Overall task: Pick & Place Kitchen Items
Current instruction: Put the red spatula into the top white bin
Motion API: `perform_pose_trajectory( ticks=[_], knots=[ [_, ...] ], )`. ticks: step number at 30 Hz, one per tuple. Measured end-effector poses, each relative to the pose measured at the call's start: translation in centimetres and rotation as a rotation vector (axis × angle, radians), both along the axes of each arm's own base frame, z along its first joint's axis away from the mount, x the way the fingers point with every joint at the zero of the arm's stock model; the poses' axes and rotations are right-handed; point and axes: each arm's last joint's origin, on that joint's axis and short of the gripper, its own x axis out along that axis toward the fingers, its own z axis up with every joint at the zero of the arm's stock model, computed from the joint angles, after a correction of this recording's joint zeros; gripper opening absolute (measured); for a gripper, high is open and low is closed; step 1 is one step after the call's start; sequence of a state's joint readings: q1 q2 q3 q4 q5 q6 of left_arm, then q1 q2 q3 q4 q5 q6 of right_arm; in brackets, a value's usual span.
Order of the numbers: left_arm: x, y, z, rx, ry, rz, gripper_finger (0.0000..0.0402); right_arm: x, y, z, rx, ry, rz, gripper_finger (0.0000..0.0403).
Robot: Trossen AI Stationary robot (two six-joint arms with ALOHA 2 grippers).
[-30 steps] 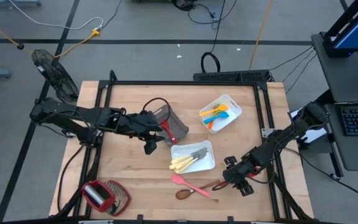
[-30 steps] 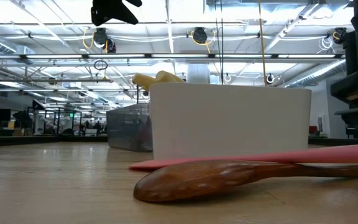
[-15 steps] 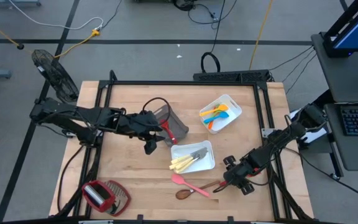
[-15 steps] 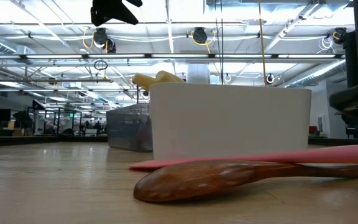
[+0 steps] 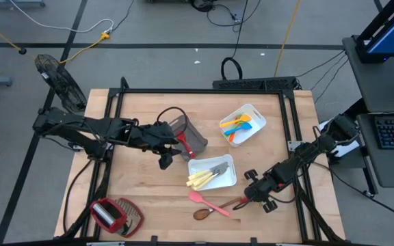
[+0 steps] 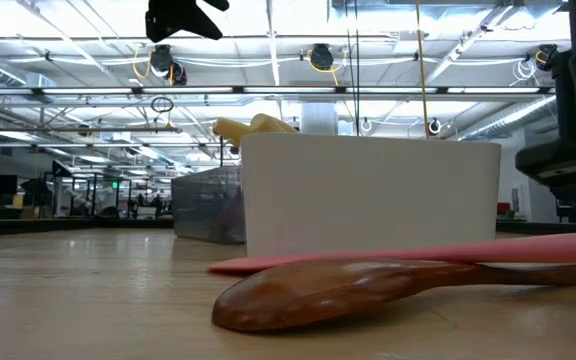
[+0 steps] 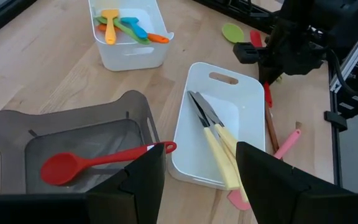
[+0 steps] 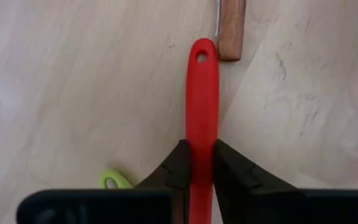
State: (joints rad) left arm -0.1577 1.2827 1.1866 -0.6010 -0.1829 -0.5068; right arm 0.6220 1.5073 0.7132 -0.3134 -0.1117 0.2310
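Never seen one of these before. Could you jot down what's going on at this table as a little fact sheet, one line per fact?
Right gripper: fingers closed on a red utensil handle lying on the table
Left gripper: open, hovering above the grey bin
Grey bin: holds a red spoon
Near white tray: pale-handled knives
Far white tray: blue, orange, yellow and green utensils
Loose on table: wooden spoon with a pink utensil lying across it
Table corner: red-and-mesh gadget

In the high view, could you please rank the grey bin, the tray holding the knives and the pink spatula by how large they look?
1. Tray holding the knives and grey bin: look alike, not ranked.
2. Pink spatula: clearly smallest.
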Motion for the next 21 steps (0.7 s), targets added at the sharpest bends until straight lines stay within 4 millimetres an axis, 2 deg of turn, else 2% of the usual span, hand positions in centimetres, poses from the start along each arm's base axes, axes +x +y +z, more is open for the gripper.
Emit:
perform_pose_trajectory(
  ticks=[6,13,21],
  knots=[
    [0.0,0.0,0.0,0.0,0.0,0.0,0.0202,-0.2,-0.1,0.8,0.041,-0.009,-0.005,0.0036],
    [0.0,0.0,0.0,0.0,0.0,0.0,0.0202,-0.6,-0.3,2.7,0.103,-0.064,-0.031,0.0035],
    [0.0,0.0,0.0,0.012,-0.002,-0.009,0.0202,-1.3,-0.4,4.9,0.279,-0.028,-0.052,0.0035]
  ],
)
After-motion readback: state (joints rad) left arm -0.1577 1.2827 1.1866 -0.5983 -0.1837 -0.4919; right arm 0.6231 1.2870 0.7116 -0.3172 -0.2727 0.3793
